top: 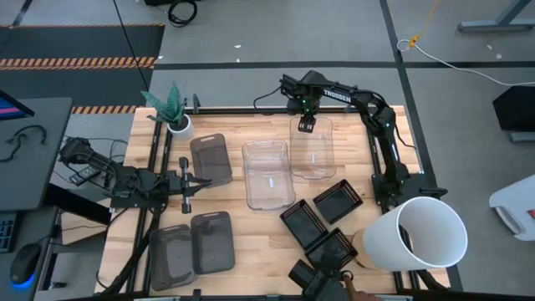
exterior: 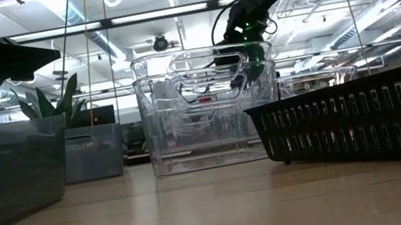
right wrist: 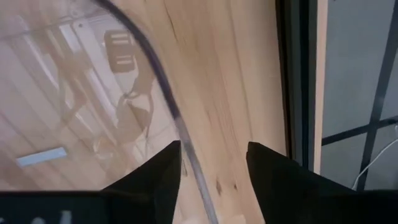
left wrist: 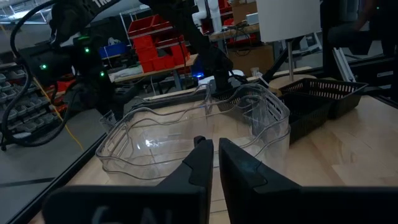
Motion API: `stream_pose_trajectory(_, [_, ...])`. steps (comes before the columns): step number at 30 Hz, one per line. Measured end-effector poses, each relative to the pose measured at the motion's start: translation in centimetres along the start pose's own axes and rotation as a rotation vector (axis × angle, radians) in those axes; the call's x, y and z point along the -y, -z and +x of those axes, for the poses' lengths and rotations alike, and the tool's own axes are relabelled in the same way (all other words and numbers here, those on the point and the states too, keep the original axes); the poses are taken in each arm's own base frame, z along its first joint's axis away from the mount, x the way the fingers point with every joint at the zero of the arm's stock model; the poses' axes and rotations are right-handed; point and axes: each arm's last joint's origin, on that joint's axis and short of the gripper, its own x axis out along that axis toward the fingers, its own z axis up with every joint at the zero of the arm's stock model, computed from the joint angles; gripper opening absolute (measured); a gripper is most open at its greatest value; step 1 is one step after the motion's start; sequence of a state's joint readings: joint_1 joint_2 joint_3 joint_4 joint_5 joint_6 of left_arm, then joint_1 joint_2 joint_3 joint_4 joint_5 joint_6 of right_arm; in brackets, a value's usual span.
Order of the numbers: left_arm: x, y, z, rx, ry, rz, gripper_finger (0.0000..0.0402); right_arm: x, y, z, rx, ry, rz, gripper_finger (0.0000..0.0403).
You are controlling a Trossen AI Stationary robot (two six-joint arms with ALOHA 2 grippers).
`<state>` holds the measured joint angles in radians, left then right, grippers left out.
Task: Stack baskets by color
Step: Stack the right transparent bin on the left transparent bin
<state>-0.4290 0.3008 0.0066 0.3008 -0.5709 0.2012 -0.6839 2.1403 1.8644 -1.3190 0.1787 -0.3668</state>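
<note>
Two clear baskets stand side by side mid-table, one point(top: 267, 174) nearer, the other point(top: 313, 150) farther right. Three grey baskets point(top: 211, 157) point(top: 212, 241) point(top: 171, 255) rest on the left. Three black mesh baskets point(top: 338, 201) point(top: 303, 221) point(top: 333, 249) lie at the near right. My right gripper point(top: 307, 125) points down, open, over the far end of the right clear basket; its fingers stand on either side of that basket's rim point(right wrist: 177, 124). My left gripper point(top: 194, 180) waits shut at the left, level, facing the clear baskets point(left wrist: 186, 137).
A lamp with a large white shade stands at the near right corner. A potted plant point(top: 175, 117) stands at the far left. Bare wood shows between the clear and the grey baskets. A dark frame edge point(right wrist: 292, 81) runs just beyond the right gripper.
</note>
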Motion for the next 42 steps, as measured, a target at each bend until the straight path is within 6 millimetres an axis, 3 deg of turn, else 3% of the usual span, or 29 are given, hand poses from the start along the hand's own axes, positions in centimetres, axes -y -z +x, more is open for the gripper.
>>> stream_pose_trajectory(8, [0.0, 0.0, 0.0, 0.000, 0.000, 0.000, 0.0030, 0.0, -0.2, 0.2, 0.020, -0.011, -0.035, 0.0115])
stream_pose_trajectory(17, [0.0, 0.0, 0.0, 0.000, 0.000, 0.000, 0.0033, 0.1, -0.1, 0.2, 0.035, -0.060, -0.059, 0.0009])
stream_pose_trajectory(26, [0.0, 0.0, 0.0, 0.000, 0.000, -0.001, 0.0026, 0.6, 0.4, -0.6, 0.017, -0.076, -0.042, 0.0003])
stream_pose_trajectory(34, [0.0, 0.0, 0.0, 0.000, 0.000, -0.001, 0.0034, 0.9, 0.4, -3.5, 0.048, -0.028, -0.033, 0.0002])
stream_pose_trajectory(42, [0.0, 0.0, 0.0, 0.000, 0.000, 0.000, 0.0026, -0.2, 0.4, -6.9, 0.043, 0.042, -0.074, 0.0001])
